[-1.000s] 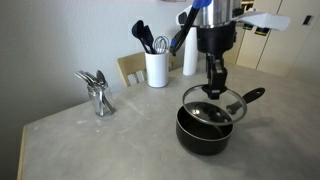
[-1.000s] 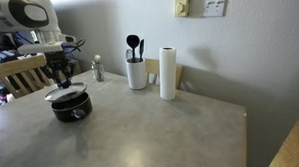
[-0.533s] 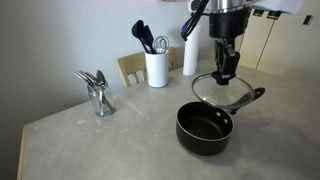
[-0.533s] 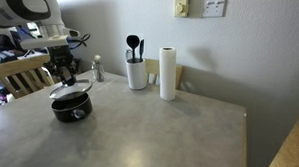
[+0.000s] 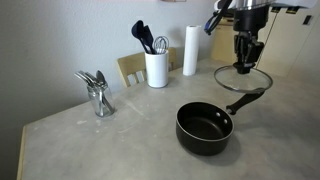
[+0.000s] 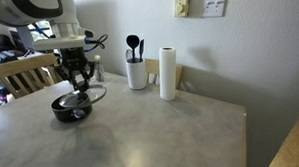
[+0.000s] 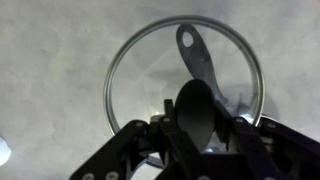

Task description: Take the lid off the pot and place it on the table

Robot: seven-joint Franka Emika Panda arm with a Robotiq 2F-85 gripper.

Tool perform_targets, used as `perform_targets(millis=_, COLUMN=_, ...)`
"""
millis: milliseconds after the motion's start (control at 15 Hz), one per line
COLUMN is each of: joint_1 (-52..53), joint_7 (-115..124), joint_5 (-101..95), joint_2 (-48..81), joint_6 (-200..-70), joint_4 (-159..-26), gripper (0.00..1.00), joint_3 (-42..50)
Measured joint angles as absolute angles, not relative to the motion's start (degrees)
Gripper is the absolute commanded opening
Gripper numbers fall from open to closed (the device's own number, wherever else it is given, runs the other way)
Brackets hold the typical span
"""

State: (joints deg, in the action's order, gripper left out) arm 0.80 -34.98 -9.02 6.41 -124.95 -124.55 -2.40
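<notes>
In an exterior view the camera stands close to the table [image 5: 90,140], a little above it, and faces across to the wall. There the pot [image 5: 204,127] sits at 5 o'clock, the white crock [image 5: 156,69] at 12 and the end effector [image 5: 245,66] at 2. In an exterior view set well back off the far end, the table [image 6: 158,129] fills the foreground and the pot [image 6: 71,108] lies at 9 o'clock. Both exterior views share the pot, crock, paper roll [image 5: 190,50] and arm [image 6: 32,4]. The wrist view looks straight down from close by, past the end effector [image 7: 197,118] and through the lid [image 7: 135,80] to the table.
</notes>
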Motion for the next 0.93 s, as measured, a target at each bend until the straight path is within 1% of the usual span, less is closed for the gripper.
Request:
perform_targets(millis=400, joint_1=-2.1, joint_7=-40.4, joint_5=-9.1, joint_2=6.2, joint_6=-125.4, joint_4=-124.5, gripper=0.14, joint_3=1.1)
perform_targets(millis=933, joint_1=-8.9, joint_7=-56.9, joint_5=-11.3, joint_2=6.4, joint_6=-127.0, joint_4=-124.5, gripper=0.14, joint_3=7.7)
